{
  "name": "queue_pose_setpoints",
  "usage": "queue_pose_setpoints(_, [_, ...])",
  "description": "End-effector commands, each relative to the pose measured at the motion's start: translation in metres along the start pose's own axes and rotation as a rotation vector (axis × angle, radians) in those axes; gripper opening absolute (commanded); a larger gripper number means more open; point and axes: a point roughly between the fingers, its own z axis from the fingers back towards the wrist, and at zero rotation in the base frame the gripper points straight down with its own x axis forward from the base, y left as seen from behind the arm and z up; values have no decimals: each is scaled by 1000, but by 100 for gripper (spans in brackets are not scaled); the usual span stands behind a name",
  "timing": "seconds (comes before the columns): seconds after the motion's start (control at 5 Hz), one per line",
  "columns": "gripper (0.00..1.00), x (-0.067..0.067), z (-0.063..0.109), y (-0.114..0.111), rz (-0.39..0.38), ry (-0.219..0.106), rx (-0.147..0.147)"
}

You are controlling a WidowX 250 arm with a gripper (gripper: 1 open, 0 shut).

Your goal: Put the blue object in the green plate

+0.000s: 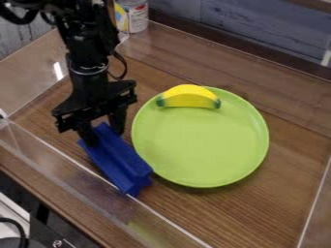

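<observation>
The blue object (pixel 116 165), a long dark-blue ridged bar, lies on the wooden table just left of the green plate (pixel 207 145), running from upper left to lower right. My gripper (pixel 93 128) points straight down over the bar's far end. Its black fingers (pixel 73 124) reach down on either side of that end and close against it, hiding the bar's tip. The bar still rests on the table and its near end is free. The large round lime-green plate lies flat to the right.
A small yellow banana-shaped toy (pixel 189 96) lies on the plate's far rim. Clear plastic walls (pixel 52 184) enclose the work area on the left and front. A white-and-yellow bottle (pixel 130 15) stands at the back, behind the arm.
</observation>
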Motion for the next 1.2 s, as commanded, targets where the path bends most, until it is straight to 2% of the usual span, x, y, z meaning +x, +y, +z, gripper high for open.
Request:
queue_pose_setpoints(0.0, [0,2,14,-8,-22,-20,-13])
queue_pose_setpoints(0.6, [0,-6,38,-29,-73,6,-11])
queue_pose_setpoints(0.8, [0,-16,53,-53,-116,28,-29])
queue_pose_setpoints(1.0, [0,-36,57,-89,-175,49,-39])
